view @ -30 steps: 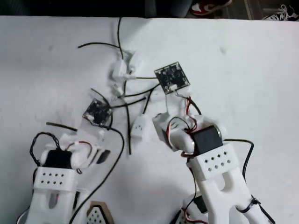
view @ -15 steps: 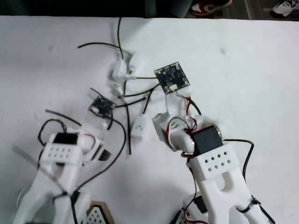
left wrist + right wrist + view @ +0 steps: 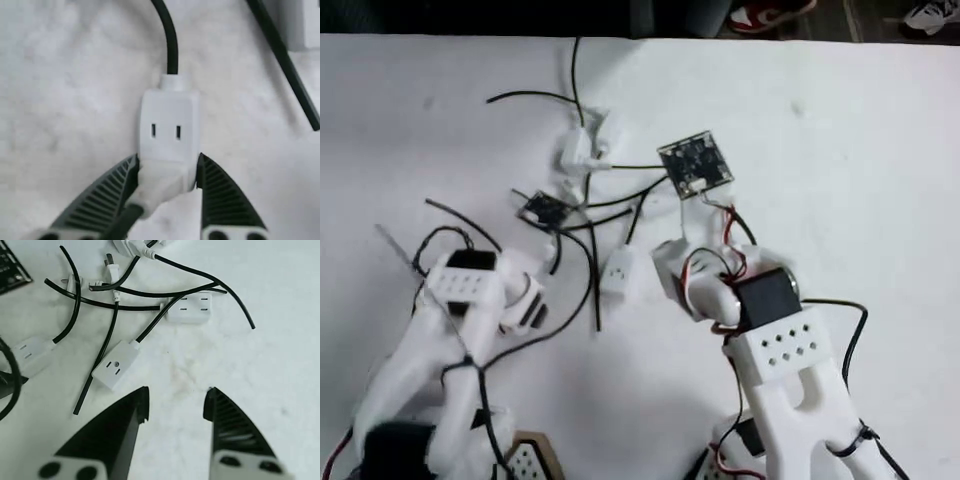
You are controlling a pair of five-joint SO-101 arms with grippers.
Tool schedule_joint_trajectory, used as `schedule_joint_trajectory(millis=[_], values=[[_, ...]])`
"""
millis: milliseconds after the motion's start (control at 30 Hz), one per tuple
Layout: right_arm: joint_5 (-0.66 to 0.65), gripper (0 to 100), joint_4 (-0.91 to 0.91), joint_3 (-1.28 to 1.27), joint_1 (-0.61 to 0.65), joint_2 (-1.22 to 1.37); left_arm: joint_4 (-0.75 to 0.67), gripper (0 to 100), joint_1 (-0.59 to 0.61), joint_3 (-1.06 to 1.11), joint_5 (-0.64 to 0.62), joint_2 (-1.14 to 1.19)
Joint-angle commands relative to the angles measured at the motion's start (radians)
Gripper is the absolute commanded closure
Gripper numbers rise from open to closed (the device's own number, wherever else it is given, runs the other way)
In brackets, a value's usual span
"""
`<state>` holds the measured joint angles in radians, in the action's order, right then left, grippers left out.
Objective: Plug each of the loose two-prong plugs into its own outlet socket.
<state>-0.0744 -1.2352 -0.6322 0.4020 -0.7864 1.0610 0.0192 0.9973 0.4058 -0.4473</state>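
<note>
My left gripper (image 3: 167,165) is shut on the near end of a white outlet socket (image 3: 166,132) with two slots and a black cord. A white plug body (image 3: 155,186) with a dark cord sits between the fingers against that end. From above, this gripper (image 3: 527,303) is at the left of the cable tangle. My right gripper (image 3: 175,395) stands open over bare table, close to a white outlet socket (image 3: 115,365). Beyond it lie another outlet block (image 3: 192,307) and two loose two-prong plugs (image 3: 111,265) (image 3: 75,284).
Black cords cross the middle of the table. Among them lies a white socket (image 3: 620,272). White plugs cluster at the back (image 3: 582,150). The right half of the table (image 3: 860,150) is bare.
The left arm has swung away from the near edge toward the tangle. The small board on that arm has moved farther back. The right arm has barely shifted.
</note>
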Motion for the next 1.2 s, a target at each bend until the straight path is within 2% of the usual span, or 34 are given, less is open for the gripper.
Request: schedule_joint_trajectory(millis=[0, 133, 233, 300, 400, 500, 667, 933, 1167], values=[[0.000, 81.7, -0.012, 0.011, -0.025, -0.067, 0.140, 98, -0.004, -0.055, -0.002, -0.257], [0.000, 81.8, -0.045, 0.009, -0.018, -0.154, 0.365, 98, -0.002, -0.169, -0.002, -0.542], [0.003, 81.8, -0.054, 0.011, -0.025, -0.199, 0.505, 98, -0.002, -0.299, -0.005, -0.665], [0.005, 81.8, -0.054, 0.009, -0.025, -0.211, 0.560, 98, 0.001, -0.390, -0.008, -0.677], [0.005, 81.8, -0.054, 0.009, -0.025, -0.211, 0.557, 98, 0.025, -0.485, -0.009, -0.647], [0.005, 81.8, -0.054, 0.009, -0.038, -0.213, 0.451, 98, 0.045, -0.519, -0.014, -0.567], [0.005, 81.8, -0.068, 0.009, -0.128, -0.219, 0.161, 98, 0.035, -0.526, -0.078, -0.375], [0.006, 81.8, -0.162, -0.011, -0.266, -0.209, -0.325, 98, -0.058, -0.528, -0.180, -0.041], [0.006, 81.8, -0.045, -0.170, -0.326, -0.211, -0.586, 98, -0.176, -0.537, -0.189, 0.199]])
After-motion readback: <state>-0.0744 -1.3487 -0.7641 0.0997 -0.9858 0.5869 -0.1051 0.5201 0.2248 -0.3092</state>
